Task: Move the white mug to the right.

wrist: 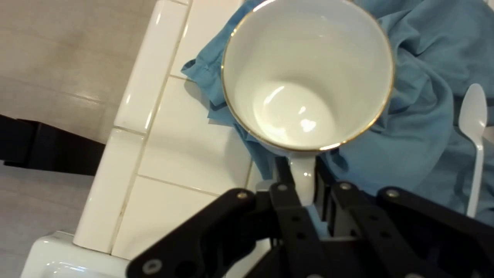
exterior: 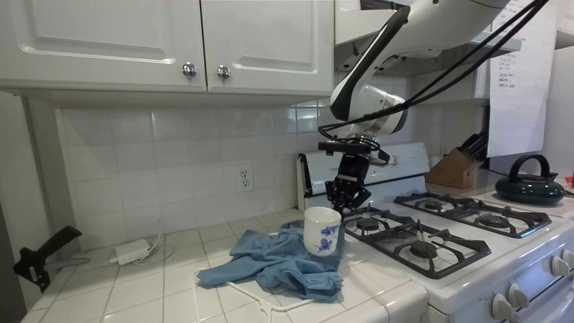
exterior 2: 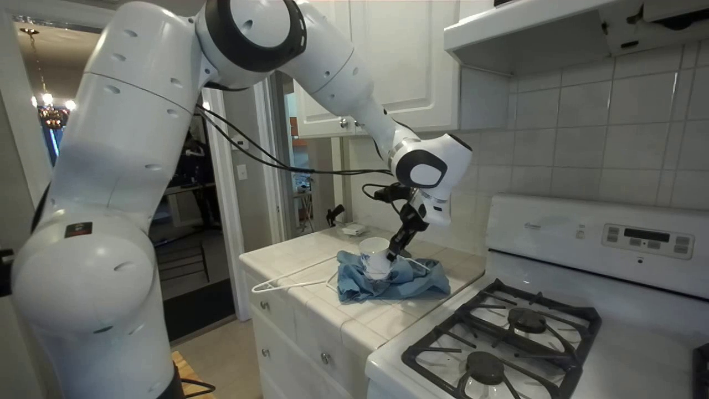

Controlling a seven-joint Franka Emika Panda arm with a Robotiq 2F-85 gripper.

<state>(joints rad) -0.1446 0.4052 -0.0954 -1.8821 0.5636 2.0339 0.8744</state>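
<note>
The white mug [exterior: 319,233] has blue flowers on its side and a gold rim. It stands roughly upright over the crumpled blue cloth [exterior: 264,258] on the tiled counter, and it also shows in an exterior view [exterior 2: 375,261]. In the wrist view I look down into the mug [wrist: 305,69], and its inside is empty. My gripper [wrist: 303,173] has its two fingers on either side of the mug's handle and is closed on it. The fingertips [exterior 2: 391,255] are high beside the mug, near its rim. I cannot tell whether the mug's base touches the cloth.
A white hanger [exterior: 253,296] lies partly under the cloth. A white plastic spoon [wrist: 472,116] lies on the cloth. The stove with black grates [exterior: 421,249] adjoins the counter. A kettle [exterior: 529,186] and knife block [exterior: 453,169] stand beyond it. The counter's edge [wrist: 131,100] is near the mug.
</note>
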